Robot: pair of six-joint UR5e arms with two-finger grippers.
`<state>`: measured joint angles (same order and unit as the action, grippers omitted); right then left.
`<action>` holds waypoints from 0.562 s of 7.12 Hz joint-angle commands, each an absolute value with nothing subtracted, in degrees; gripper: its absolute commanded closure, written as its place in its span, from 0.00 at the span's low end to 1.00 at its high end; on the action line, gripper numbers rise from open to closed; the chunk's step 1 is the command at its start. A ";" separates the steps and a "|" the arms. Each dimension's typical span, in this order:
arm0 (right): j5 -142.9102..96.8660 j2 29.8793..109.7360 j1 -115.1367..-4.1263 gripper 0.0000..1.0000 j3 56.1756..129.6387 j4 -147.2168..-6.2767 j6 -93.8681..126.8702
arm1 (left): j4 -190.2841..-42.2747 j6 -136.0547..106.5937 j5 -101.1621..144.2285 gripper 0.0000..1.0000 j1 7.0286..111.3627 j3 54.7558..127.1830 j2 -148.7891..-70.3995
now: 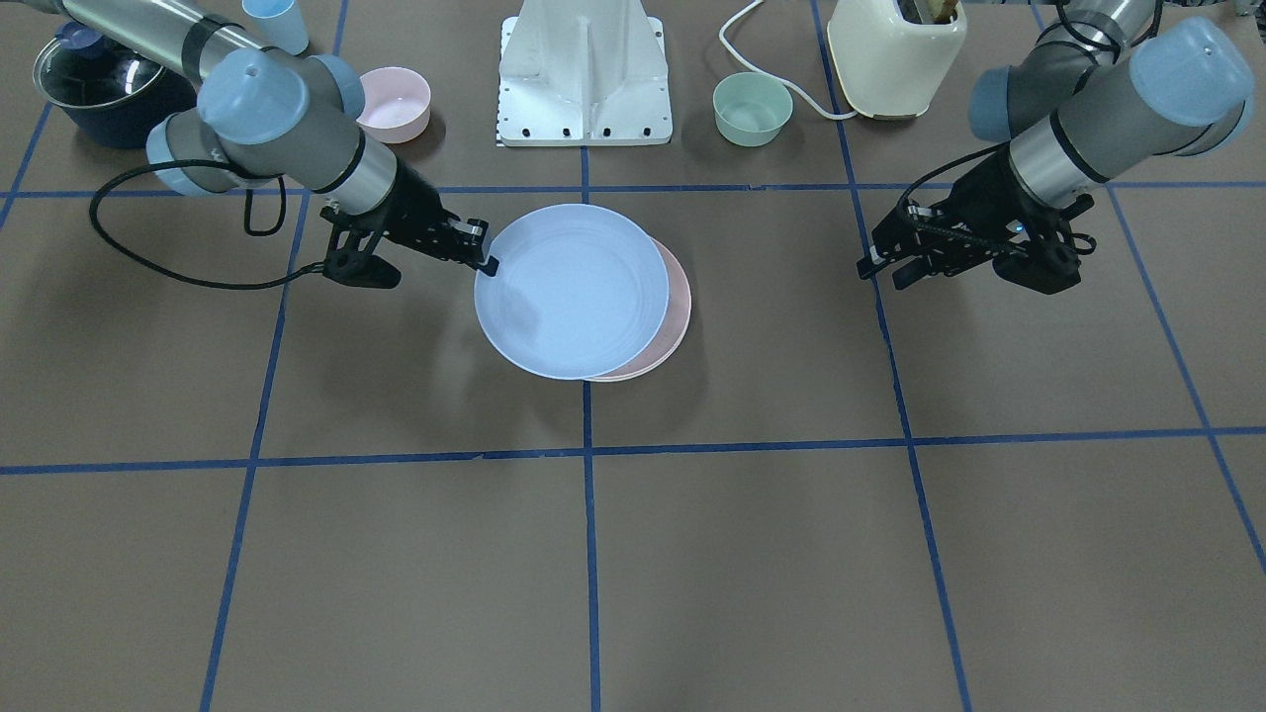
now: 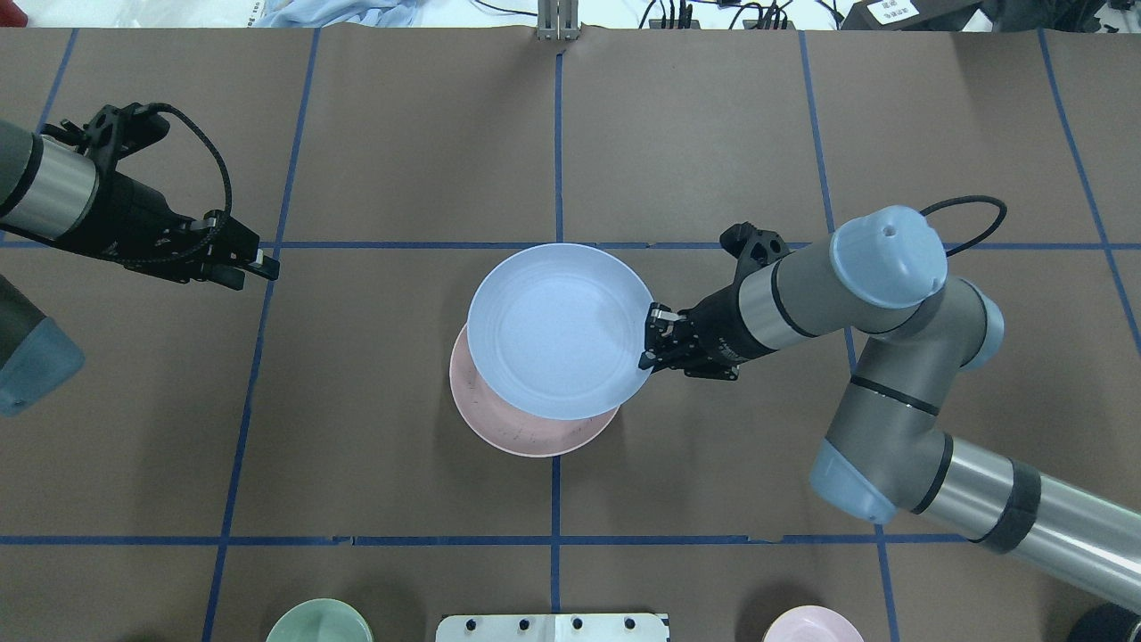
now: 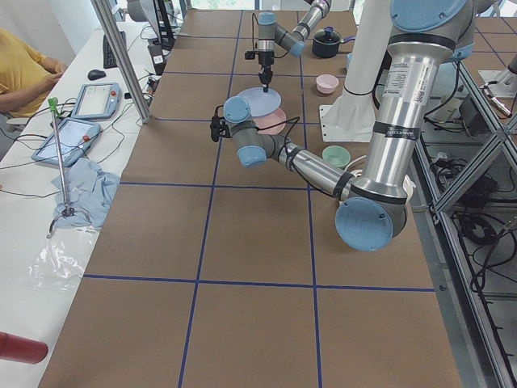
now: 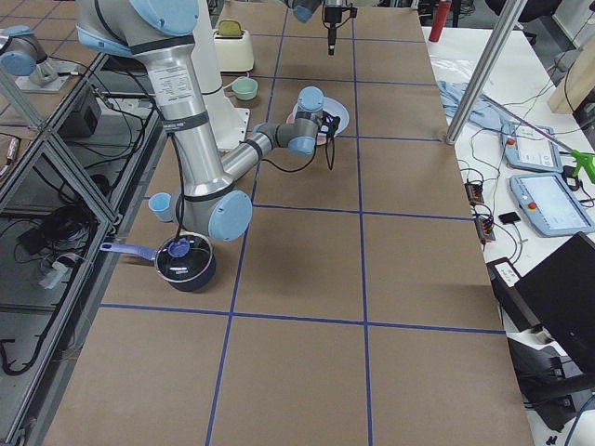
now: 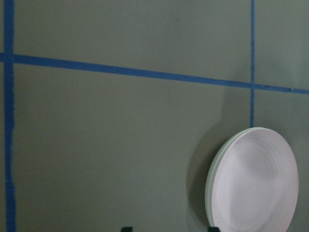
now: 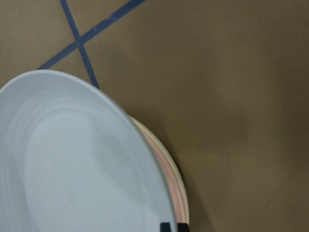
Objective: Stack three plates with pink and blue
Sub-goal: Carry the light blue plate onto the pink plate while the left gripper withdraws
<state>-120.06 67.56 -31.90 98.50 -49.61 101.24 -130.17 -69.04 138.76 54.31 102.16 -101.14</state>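
Observation:
The light blue plate (image 2: 560,330) hangs at the table's middle, partly over the pale pink plate (image 2: 526,432) and offset from it. My right gripper (image 2: 651,337) is shut on the blue plate's rim on my right side. In the right wrist view the pink plate (image 6: 173,186) shows as a thin band beside the blue one, with the cream plate's rim (image 6: 182,186) just outside it, under the pink. My left gripper (image 2: 258,267) hovers far to the left, open and holding nothing, well apart from the plates.
Along the robot's side stand a small pink bowl (image 1: 394,102), a small green bowl (image 1: 753,109), a cream toaster (image 1: 895,54), a dark pot (image 1: 109,89), a blue cup (image 1: 277,22) and the white robot base (image 1: 586,74).

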 commanded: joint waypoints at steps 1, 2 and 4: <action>-118.04 66.10 -29.97 1.00 98.00 -51.41 101.78 | -130.17 -68.99 138.78 0.39 54.41 102.22 -100.99; -117.95 65.92 -29.97 1.00 97.56 -51.50 101.69 | -130.17 -68.99 138.69 0.39 54.32 102.30 -100.90; -117.69 65.92 -29.45 0.01 97.47 -51.50 101.69 | -130.34 -68.99 138.60 0.39 54.32 102.13 -100.90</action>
